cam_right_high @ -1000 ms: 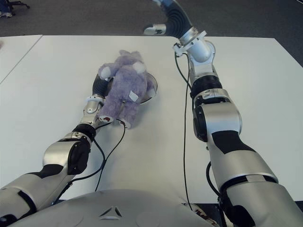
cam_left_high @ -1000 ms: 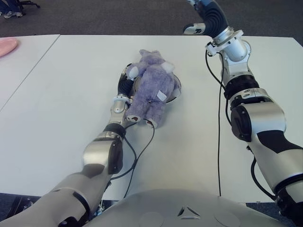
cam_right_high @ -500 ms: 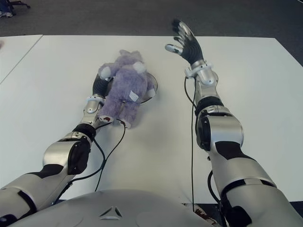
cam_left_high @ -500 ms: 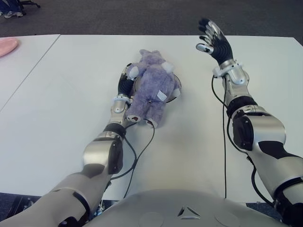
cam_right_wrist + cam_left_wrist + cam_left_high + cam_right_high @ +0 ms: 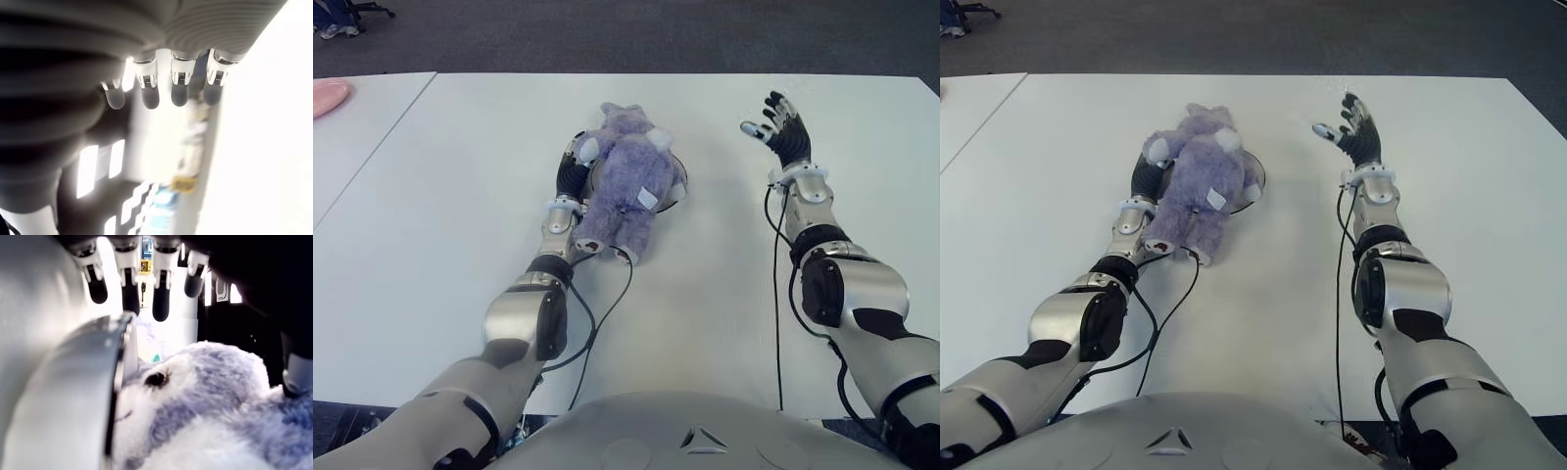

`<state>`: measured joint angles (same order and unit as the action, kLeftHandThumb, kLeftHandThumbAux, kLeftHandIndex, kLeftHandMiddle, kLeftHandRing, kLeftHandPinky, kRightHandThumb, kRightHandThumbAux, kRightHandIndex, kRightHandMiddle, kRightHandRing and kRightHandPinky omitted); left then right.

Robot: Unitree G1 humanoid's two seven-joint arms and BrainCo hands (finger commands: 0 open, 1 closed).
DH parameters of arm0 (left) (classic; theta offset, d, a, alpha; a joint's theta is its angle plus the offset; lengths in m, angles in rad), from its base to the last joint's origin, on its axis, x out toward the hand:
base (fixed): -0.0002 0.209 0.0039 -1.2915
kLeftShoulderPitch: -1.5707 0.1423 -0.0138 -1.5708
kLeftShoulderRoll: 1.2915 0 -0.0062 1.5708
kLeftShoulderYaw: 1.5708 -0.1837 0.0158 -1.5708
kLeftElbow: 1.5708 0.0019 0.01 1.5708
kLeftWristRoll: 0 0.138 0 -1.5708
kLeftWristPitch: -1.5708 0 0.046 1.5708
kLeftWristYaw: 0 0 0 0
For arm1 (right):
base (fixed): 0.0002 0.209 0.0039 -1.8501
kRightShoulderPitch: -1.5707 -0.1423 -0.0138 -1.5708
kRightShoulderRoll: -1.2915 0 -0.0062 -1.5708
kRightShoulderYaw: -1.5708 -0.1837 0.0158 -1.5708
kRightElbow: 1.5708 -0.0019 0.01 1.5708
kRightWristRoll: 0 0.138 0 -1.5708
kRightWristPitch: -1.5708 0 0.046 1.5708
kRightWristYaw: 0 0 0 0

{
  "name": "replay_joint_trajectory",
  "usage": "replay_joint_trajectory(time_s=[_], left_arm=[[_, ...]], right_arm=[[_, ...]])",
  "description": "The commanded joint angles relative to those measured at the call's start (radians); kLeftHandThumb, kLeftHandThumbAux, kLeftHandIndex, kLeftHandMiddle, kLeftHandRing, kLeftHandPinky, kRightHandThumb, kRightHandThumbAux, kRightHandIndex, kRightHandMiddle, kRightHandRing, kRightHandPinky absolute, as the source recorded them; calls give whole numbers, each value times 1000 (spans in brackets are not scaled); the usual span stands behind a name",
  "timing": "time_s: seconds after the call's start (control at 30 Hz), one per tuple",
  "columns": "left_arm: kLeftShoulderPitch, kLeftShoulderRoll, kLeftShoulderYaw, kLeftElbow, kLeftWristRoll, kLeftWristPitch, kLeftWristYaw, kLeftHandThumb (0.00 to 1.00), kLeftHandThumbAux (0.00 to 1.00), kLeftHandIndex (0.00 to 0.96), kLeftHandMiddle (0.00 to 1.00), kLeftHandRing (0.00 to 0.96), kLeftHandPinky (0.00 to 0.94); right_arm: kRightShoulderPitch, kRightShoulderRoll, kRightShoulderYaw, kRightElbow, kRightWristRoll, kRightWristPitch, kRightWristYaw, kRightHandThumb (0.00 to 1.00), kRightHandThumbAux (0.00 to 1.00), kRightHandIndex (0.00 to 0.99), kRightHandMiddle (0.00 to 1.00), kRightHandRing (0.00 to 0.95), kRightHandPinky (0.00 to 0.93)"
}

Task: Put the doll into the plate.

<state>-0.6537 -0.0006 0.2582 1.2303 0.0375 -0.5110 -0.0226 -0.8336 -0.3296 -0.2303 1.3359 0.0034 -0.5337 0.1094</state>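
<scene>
Purple plush doll point(image 5: 626, 191), fuzzy fabric, white muzzle and paws, small white tag on its back, black bead eye seen in the left wrist view. It lies lengthwise over a light grey round plate point(image 5: 677, 194); only the plate's rim shows at the doll's right side, and the legs hang off the near edge onto the table point(image 5: 440, 215), which is white, smooth and flat.

Left hand point(image 5: 576, 162) is stretched forward, touching the doll's left side near its head. In the left wrist view 4 fingers point(image 5: 162, 308) extend straight with dark tips above the plush and the thumb sits at the doll's far side; fingers are uncurled, not closed around the doll.

Right hand point(image 5: 782, 132) is raised above the table well to the right of the plate, palm facing left, fingers spread, empty. The right wrist view shows its 4 fingertips point(image 5: 179, 95) straight, nothing between them.

Pink rounded object point(image 5: 328, 96) at the far left edge on the neighbouring table.
</scene>
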Motion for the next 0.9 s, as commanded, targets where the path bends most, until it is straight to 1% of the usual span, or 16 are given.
replay_joint_trajectory(time_s=[0.03,0.23,0.33,0.5,0.57,0.7,0.9], left_arm=[[182,-29,-4,130,5,142,0,0,504,111,203,182,138],[182,-23,-5,130,6,150,-1,0,506,111,207,183,137],[182,-21,-2,131,2,151,-8,0,509,110,209,182,135],[185,-18,0,130,0,149,-16,0,512,103,201,175,130],[187,-17,0,130,0,148,-19,0,512,99,197,171,130],[189,-16,3,130,-3,145,-25,0,513,93,191,166,131],[194,-15,8,131,-7,140,-39,0,498,86,182,160,119]], right_arm=[[52,68,-3,26,-14,93,-51,0,752,4,16,0,0],[74,93,-5,30,-20,165,-70,0,742,3,15,0,0],[90,105,-27,32,-1,203,-69,0,742,2,14,0,0],[116,123,-58,33,16,238,-82,0,743,2,16,0,0],[123,128,-67,34,19,247,-91,0,742,4,17,0,0],[137,146,-73,34,11,265,-136,0,743,12,25,5,15],[164,177,-73,33,0,260,-180,0,753,25,42,24,44]])
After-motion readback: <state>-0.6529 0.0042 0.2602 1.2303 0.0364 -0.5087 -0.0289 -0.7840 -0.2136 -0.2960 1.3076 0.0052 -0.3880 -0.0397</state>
